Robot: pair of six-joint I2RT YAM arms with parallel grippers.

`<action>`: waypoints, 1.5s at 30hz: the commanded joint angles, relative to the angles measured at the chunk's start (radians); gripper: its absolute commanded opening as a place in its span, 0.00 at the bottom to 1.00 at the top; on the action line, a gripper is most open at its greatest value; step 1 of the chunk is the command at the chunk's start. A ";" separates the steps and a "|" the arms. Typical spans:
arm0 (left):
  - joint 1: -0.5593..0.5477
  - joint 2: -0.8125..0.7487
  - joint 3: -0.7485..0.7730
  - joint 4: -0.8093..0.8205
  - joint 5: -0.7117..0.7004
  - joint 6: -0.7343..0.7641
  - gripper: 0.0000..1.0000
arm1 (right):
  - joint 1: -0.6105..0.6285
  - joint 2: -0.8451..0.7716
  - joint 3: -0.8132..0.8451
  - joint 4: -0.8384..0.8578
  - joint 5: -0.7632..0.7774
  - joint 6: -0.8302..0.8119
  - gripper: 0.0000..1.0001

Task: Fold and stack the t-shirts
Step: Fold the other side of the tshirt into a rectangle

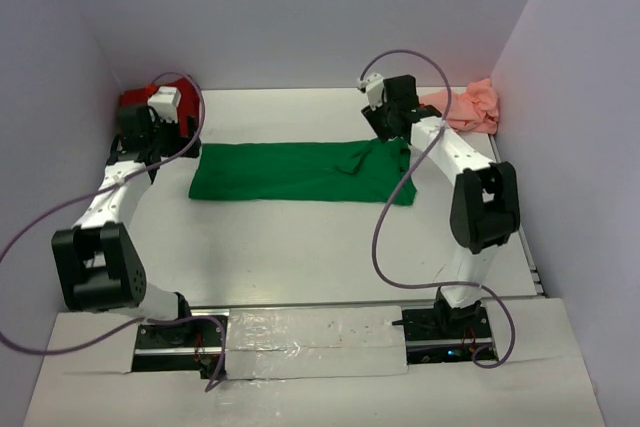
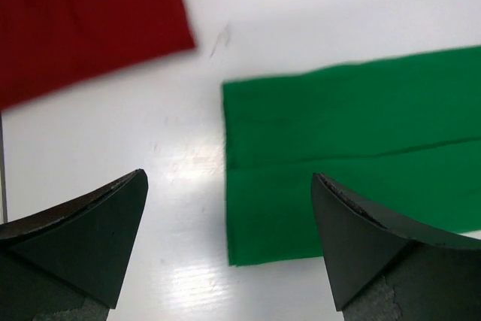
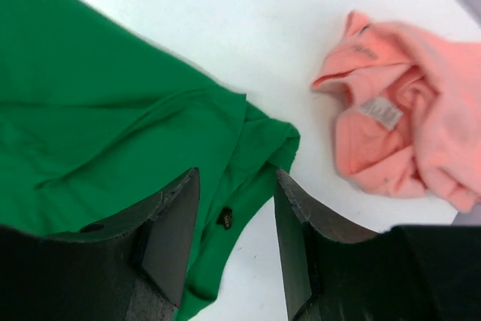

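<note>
From above, the green t-shirt [image 1: 300, 172] lies as a long flat band across the middle of the white desk [image 1: 300, 257], its right end rumpled. The dark red t-shirt [image 1: 138, 97] sits in the far left corner and the salmon pink t-shirt [image 1: 468, 107] is bunched in the far right corner. The left hand [image 1: 143, 137] is by the band's left end, near the red shirt, and the right hand [image 1: 385, 129] is over the rumpled right end. In the left wrist view, the left hand [image 2: 229, 219] is released, its two dark fingers [image 2: 83, 234] wide apart and holding nothing. Beyond them are bare desk [image 2: 180, 155], the green shirt's [image 2: 353, 148] straight left edge and a corner of the red shirt [image 2: 83, 20], the two shirts apart. In the right wrist view, the right hand [image 3: 237, 238] is also released, with a narrower gap. A creased edge of the green shirt [image 3: 98, 110] shows between its fingers [image 3: 173, 231], not pinched. The crumpled pink shirt [image 3: 406, 133], its label showing, lies near but separate.
</note>
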 commanded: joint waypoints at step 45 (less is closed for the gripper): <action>-0.089 -0.181 -0.155 0.086 0.213 0.040 0.97 | 0.214 0.192 0.128 -0.340 0.004 0.167 0.00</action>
